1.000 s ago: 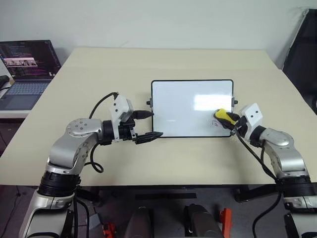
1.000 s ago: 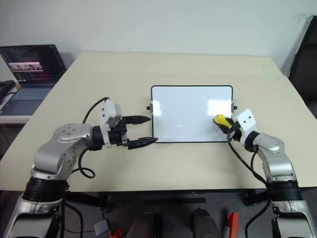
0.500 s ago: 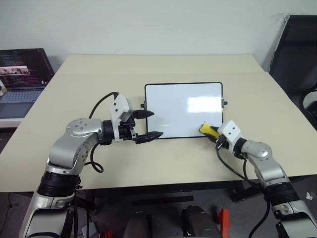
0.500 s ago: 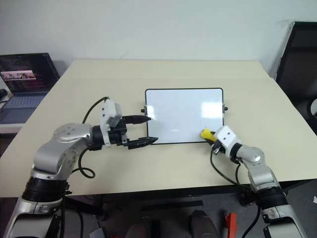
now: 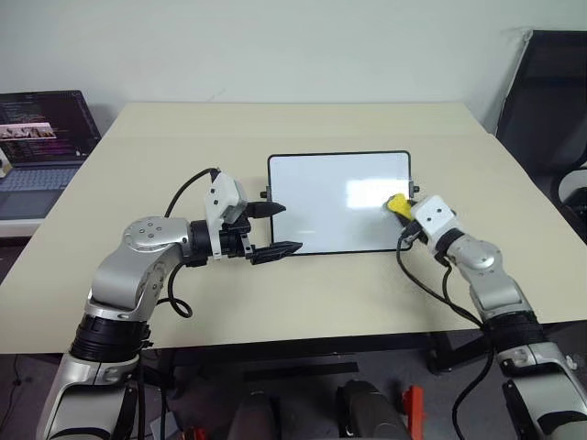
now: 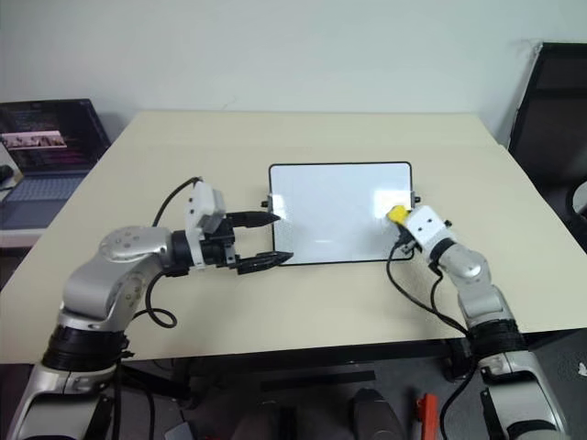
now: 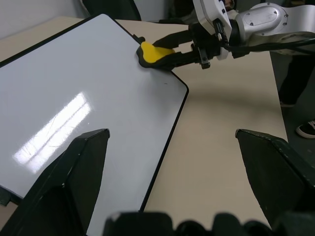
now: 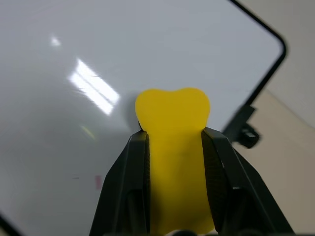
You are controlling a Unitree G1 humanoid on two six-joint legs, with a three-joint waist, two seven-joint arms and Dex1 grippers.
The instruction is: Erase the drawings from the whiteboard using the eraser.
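Right now the right gripper (image 8: 173,142) clamps the eraser (image 8: 173,147) against the whiteboard (image 5: 316,206), while the left gripper (image 5: 279,228) hovers spread wide beside it

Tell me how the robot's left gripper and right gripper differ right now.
The left gripper has its fingers spread and holds nothing; the right gripper is shut on the yellow eraser. The left gripper sits at the whiteboard's left edge, one finger over the board; the right gripper presses the eraser near its right edge. Both have two black fingers.
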